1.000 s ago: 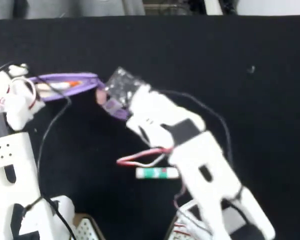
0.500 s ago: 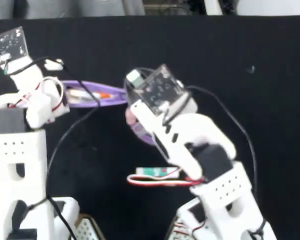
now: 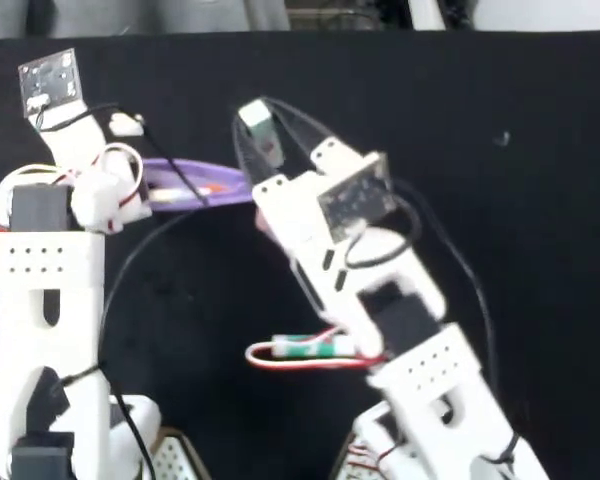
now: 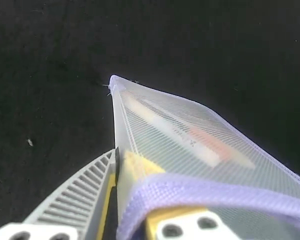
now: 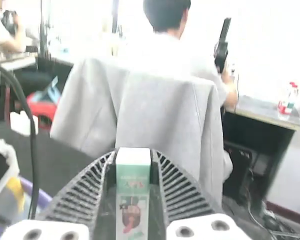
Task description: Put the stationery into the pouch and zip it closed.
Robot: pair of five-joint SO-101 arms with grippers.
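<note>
A loose stick (image 3: 315, 347) lies flat on the bench (image 3: 540, 120) with its long axis crosswise, not yet bagged. Beyond it, a held stick (image 5: 133, 192) is clamped between the fingers of the right gripper (image 5: 133, 156). Its axis runs along them and its end points up and away, presumably for insertion. Nearer than the held stick, the pouch (image 4: 190, 145) is pinched at its purple rim by the left gripper (image 4: 117, 157). It extends lengthwise toward the right arm, probably to steady the mouth.
</note>
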